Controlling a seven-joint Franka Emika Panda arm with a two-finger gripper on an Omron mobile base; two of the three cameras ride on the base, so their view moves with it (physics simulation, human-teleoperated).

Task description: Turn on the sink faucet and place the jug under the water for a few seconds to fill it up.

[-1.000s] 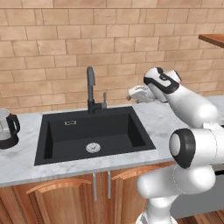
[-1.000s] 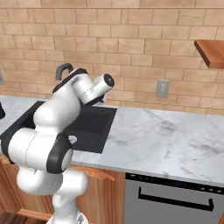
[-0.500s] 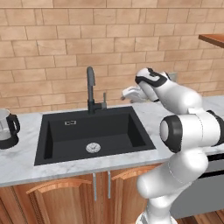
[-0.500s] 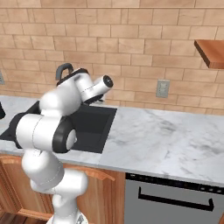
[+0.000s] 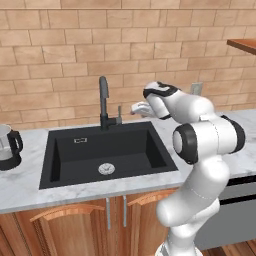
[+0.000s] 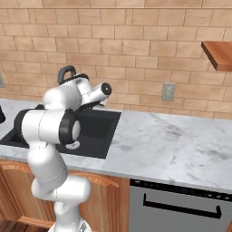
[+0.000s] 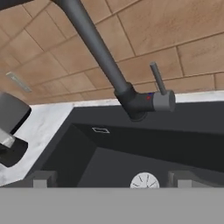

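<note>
The dark gooseneck sink faucet [image 5: 104,100] stands behind the black sink [image 5: 75,160], and its small lever [image 5: 119,113] points up at its base. No water is in view. My gripper [image 5: 136,107] hovers just right of the lever, above the sink's back right corner, open and holding nothing. In the hand view the faucet [image 7: 98,50] and lever [image 7: 157,78] lie straight ahead, with my gripper [image 7: 111,179] spread wide over the sink [image 7: 109,144] near the drain [image 7: 145,180]. The glass jug [image 5: 7,146] with a black handle stands on the counter left of the sink, and shows as the jug [image 7: 11,131] at the left edge.
Marble counter [image 6: 172,145] stretches right of the sink, above a dishwasher [image 6: 181,204]. A wall outlet [image 6: 168,92] sits on the brick wall and a wooden shelf [image 6: 217,54] juts out high on the right. My own arm hides most of the sink in the right base view.
The arm has swung left, carrying the gripper from over the counter's right side toward the faucet lever. The gripper has stayed open. Jug and faucet have not moved.
</note>
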